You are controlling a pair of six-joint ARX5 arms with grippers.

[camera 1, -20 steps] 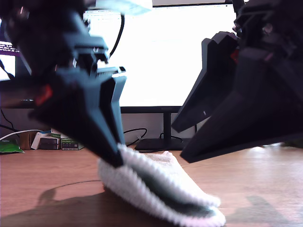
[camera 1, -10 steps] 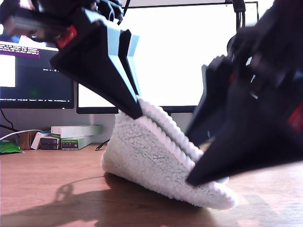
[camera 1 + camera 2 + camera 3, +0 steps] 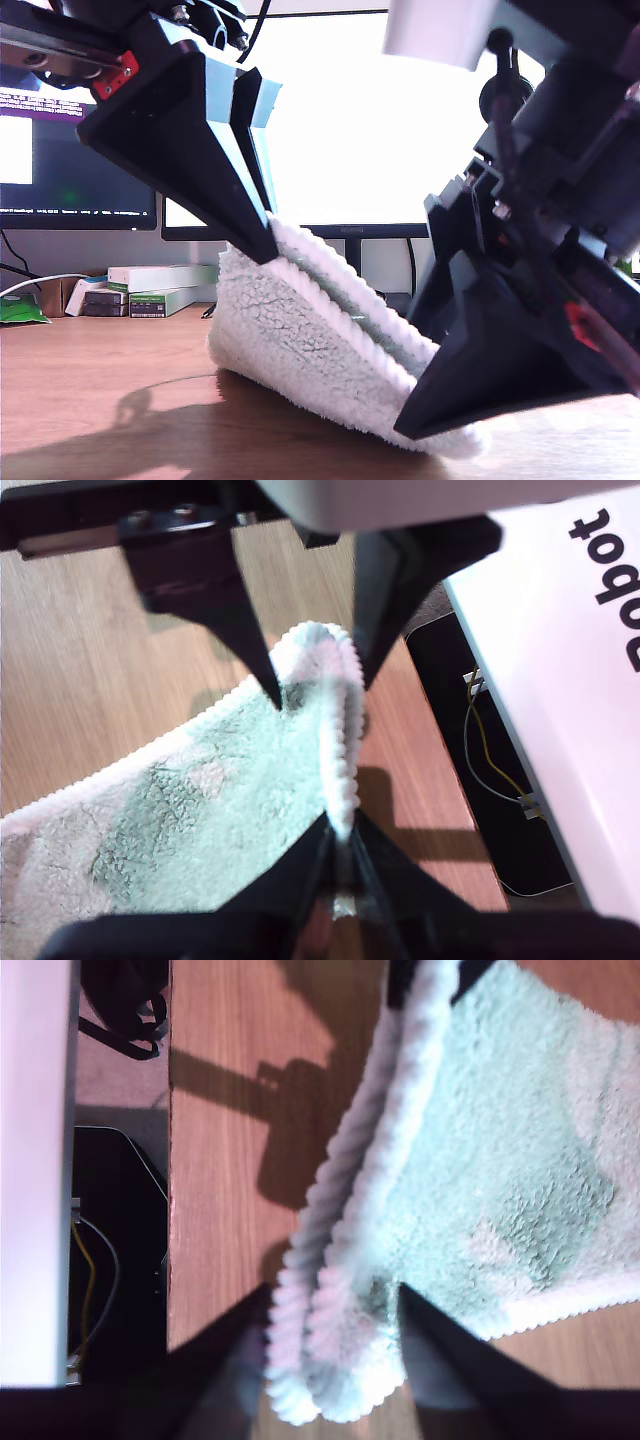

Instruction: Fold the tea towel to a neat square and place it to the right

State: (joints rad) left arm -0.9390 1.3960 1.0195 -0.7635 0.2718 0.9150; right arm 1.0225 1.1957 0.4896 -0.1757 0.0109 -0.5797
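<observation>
Exterior view is strongly backlit by the blown-out white monitor; both arms are rendered as near-black silhouettes with soft, out-of-focus edges; a dark shadow is cast forward on the desk; wrist views are evenly lit, with hard arm shadows on the wood; the tea towel is tinted greenish and slightly soft.

Behind our wooden desk, a bright monitor glows beside a darker screen; what look like small boxes sit beneath, cables trailing.
</observation>
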